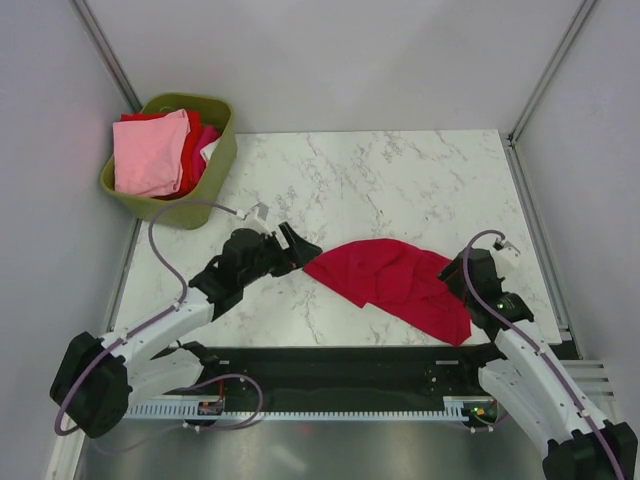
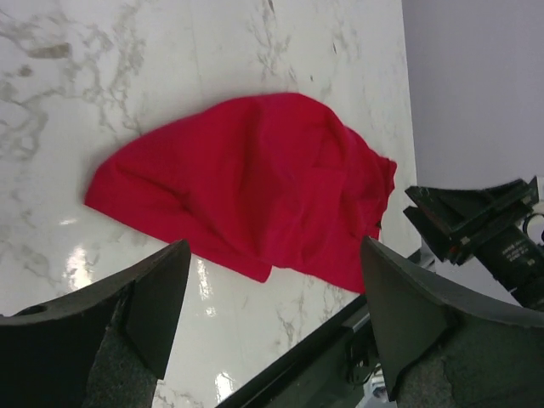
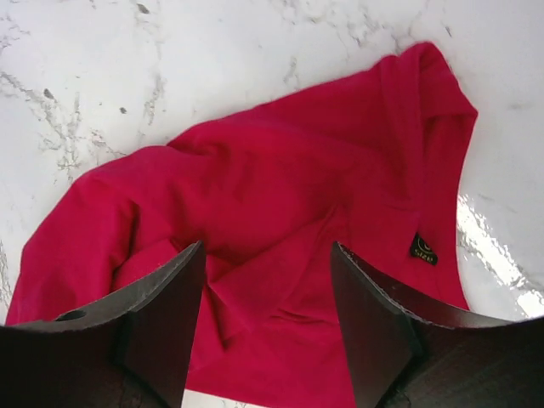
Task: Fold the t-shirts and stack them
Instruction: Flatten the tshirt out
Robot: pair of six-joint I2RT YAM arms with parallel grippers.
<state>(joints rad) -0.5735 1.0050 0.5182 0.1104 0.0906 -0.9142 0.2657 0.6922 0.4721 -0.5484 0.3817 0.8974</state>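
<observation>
Top external view shows the crumpled crimson red cloth t-shirt (image 1: 395, 285) lying on the white marble-patterned tabletop (image 1: 400, 170) between the arms, with the left gripper (image 1: 295, 247) just beside its left tip and the right gripper (image 1: 468, 272) at its right edge, both with jaws spread and holding nothing. Right wrist view shows the small dark neck label (image 3: 422, 248) near one hem, so the collar probably lies there. The cloth looks light, limp and prone to bunching, so pinching single layers at two opposite corners should let it spread flat
</observation>
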